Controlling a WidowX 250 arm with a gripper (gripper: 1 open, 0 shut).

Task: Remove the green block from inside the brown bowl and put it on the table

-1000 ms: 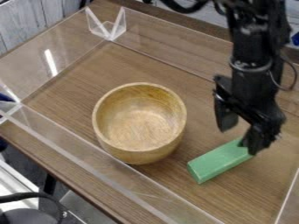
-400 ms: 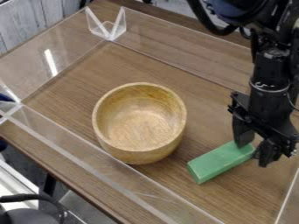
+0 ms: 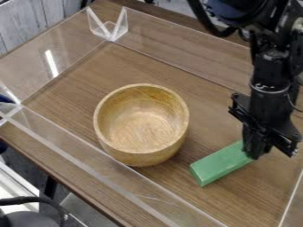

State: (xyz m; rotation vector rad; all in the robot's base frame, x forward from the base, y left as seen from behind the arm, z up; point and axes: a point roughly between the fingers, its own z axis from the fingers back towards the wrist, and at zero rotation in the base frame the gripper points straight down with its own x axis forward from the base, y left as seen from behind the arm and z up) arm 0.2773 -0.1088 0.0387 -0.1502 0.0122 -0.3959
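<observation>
The green block (image 3: 221, 166) lies flat on the table (image 3: 106, 66), just right of the brown bowl (image 3: 142, 122) and outside it. The bowl stands upright with nothing showing inside it. My black gripper (image 3: 268, 149) points straight down over the block's far right end. Its fingers have drawn in on that end, which they hide. The block still rests on the tabletop.
Clear acrylic walls (image 3: 71, 182) run around the table's edges, one close along the front of the bowl and block. A clear corner bracket (image 3: 109, 27) stands at the back. Bare wood lies left of and behind the bowl.
The gripper came down onto the block's right end, and its fingers went from wide apart to drawn in. The block and bowl have not moved.
</observation>
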